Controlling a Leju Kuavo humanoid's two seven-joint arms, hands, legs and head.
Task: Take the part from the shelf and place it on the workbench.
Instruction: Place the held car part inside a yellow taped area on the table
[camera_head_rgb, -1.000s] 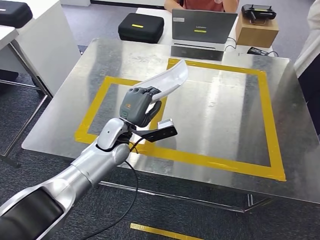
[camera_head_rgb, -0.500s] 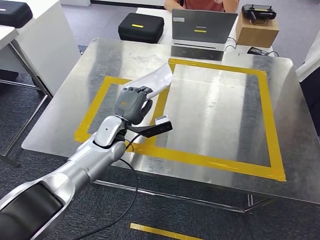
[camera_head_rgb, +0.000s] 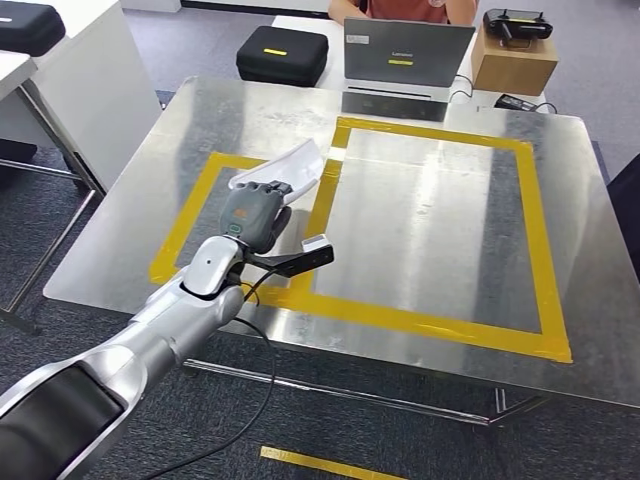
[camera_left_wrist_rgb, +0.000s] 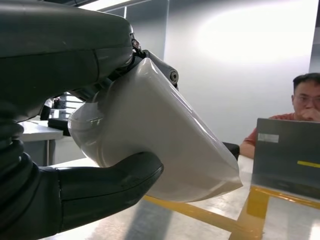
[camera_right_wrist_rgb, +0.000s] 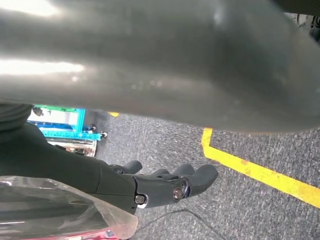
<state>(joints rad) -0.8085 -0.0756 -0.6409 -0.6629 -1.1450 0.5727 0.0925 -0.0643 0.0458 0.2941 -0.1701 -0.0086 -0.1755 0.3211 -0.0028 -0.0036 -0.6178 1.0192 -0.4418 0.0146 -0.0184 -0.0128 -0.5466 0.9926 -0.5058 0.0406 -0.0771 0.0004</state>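
Note:
My left hand (camera_head_rgb: 253, 212) grips a white curved plastic part (camera_head_rgb: 290, 166) low over the steel workbench (camera_head_rgb: 423, 215), above the left yellow-taped rectangle. The part juts from the hand toward the bench's far side. In the left wrist view the same part (camera_left_wrist_rgb: 158, 135) sits between the thumb (camera_left_wrist_rgb: 109, 187) and the fingers, close above the metal top. My right hand (camera_right_wrist_rgb: 166, 185) hangs over grey carpet with its fingers loosely extended and nothing in them.
Yellow tape (camera_head_rgb: 423, 322) marks two adjoining rectangles on the bench. A person (camera_head_rgb: 407, 8) sits behind a laptop (camera_head_rgb: 398, 55) at the far edge, beside a black case (camera_head_rgb: 281, 52) and a cardboard box (camera_head_rgb: 513, 60). A white table (camera_head_rgb: 83, 80) stands at left.
My left hand has carried the part leftward and lower, from over the tape between the rectangles to low over the left one. A person at the right edge has gone mostly from view.

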